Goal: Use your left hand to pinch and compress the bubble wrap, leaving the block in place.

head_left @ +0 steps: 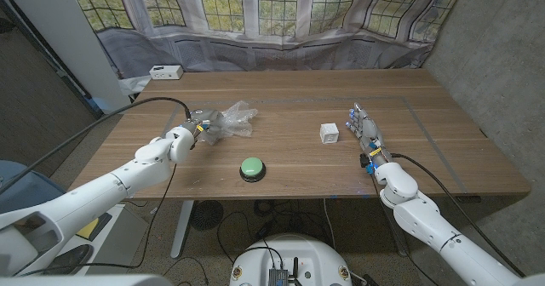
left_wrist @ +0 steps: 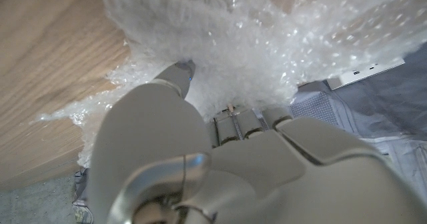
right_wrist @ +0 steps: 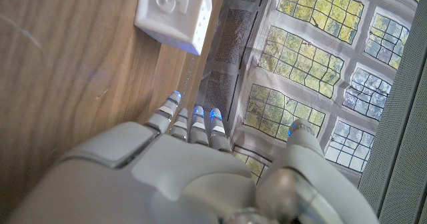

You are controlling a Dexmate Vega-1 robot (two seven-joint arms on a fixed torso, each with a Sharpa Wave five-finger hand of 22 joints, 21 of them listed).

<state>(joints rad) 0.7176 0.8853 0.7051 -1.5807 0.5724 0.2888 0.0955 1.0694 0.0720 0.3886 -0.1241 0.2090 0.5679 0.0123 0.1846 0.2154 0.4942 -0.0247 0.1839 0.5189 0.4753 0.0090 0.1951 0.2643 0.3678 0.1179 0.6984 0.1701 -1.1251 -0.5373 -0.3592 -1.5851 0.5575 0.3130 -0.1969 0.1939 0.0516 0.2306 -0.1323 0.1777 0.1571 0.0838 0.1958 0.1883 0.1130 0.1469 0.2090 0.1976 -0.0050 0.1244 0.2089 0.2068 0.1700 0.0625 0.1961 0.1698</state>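
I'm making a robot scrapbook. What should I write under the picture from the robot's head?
The robot's left hand pinches crinkly bubble wrap while the white block sits untouched beside its right hand.

Soft, even light falls on the scene, casting faint shadows on the table (head_left: 289, 154). The head view bows at its edges. In the left wrist view, the bubble wrap (left_wrist: 267, 44) glares white, slightly blurred.

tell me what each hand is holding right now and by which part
The left hand grips the bubble wrap at its near left edge. The right hand holds nothing, beside the block.
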